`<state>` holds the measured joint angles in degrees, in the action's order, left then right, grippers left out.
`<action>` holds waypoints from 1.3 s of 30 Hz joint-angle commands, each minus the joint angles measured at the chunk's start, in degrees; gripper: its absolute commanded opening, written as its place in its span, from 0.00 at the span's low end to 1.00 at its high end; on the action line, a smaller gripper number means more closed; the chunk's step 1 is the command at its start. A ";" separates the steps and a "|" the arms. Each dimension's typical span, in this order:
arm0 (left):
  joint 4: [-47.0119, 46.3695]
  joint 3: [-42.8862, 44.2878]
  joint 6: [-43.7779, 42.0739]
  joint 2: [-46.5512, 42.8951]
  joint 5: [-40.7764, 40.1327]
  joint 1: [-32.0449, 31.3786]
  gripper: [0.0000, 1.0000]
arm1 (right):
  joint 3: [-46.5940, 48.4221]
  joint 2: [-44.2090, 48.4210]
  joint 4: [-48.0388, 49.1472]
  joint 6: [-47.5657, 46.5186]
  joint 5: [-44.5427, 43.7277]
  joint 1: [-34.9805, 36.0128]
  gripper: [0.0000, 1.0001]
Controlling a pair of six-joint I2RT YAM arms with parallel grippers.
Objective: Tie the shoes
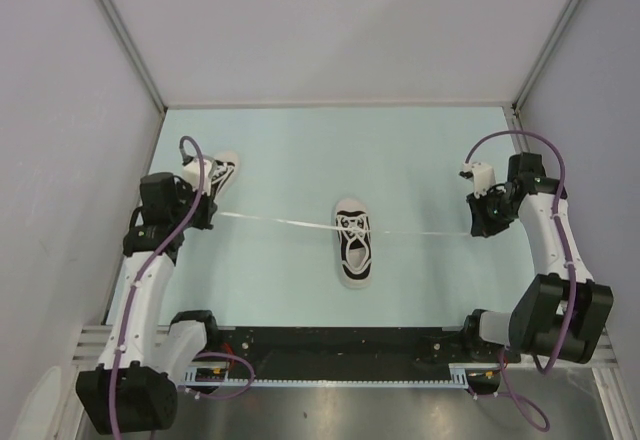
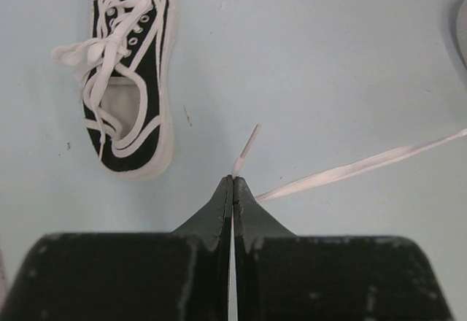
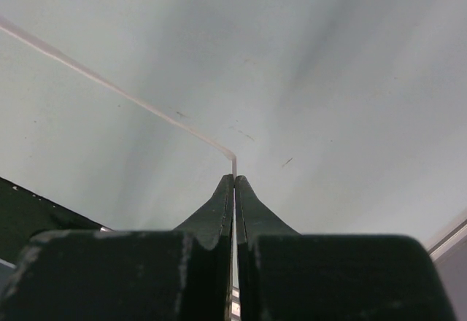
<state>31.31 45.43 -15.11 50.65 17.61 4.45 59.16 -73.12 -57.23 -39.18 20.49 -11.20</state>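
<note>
One black sneaker (image 1: 354, 242) with a white sole lies in the middle of the table, toe away from me. Its two white lace ends are pulled out taut to either side. My left gripper (image 1: 205, 210) is shut on the left lace end (image 1: 275, 222); in the left wrist view the lace (image 2: 350, 166) runs off to the right from the tips (image 2: 233, 179). My right gripper (image 1: 480, 228) is shut on the right lace end (image 1: 420, 232); in the right wrist view the lace (image 3: 117, 91) runs up left. The second sneaker (image 1: 217, 173) lies by my left gripper, its laces tied, and shows in the left wrist view (image 2: 130, 73).
The pale blue table top (image 1: 300, 150) is walled by grey panels at the back and both sides. A black rail with the arm bases (image 1: 340, 350) runs along the near edge.
</note>
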 commanded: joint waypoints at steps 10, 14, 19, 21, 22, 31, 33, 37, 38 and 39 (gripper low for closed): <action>-2.04 -4.38 -5.01 0.05 -1.96 6.36 0.00 | -0.80 -7.20 6.69 -0.64 -4.40 -2.50 0.00; -3.53 -5.17 -5.45 1.46 -1.70 7.15 0.00 | -0.80 -8.52 8.89 -1.51 -6.51 -5.40 0.00; -4.06 -6.14 -6.24 4.01 -0.12 7.15 0.00 | -0.80 -10.98 9.42 -0.90 -6.34 -5.15 0.00; -5.12 -6.58 -6.77 4.71 -1.08 7.24 0.00 | -0.80 -12.30 10.03 -0.20 -7.04 -4.62 0.00; -5.38 -6.84 -7.03 5.59 -1.52 7.42 0.00 | -0.80 -12.83 10.21 -0.11 -7.22 -4.62 0.00; -5.22 -2.81 -6.94 5.77 1.02 13.13 0.00 | -0.62 -11.87 12.50 -2.12 -8.63 -8.66 0.00; -3.54 0.43 -7.30 5.77 2.34 13.31 0.00 | -0.36 -9.77 10.48 -2.66 -6.78 -9.36 0.00; -0.56 4.66 -6.86 5.68 3.75 13.31 0.00 | -0.09 -5.03 8.81 -3.18 -5.20 -9.98 0.00; -0.37 5.28 -6.68 5.60 3.84 13.31 0.00 | -0.01 -4.23 8.63 -3.36 -5.02 -10.24 0.00; -0.29 5.54 -6.77 5.42 4.10 13.31 0.00 | -0.01 -3.61 8.54 -3.53 -5.02 -10.59 0.00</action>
<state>30.24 46.72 -20.67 57.10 20.05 16.93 58.17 -81.97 -48.29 -40.62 15.46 -20.40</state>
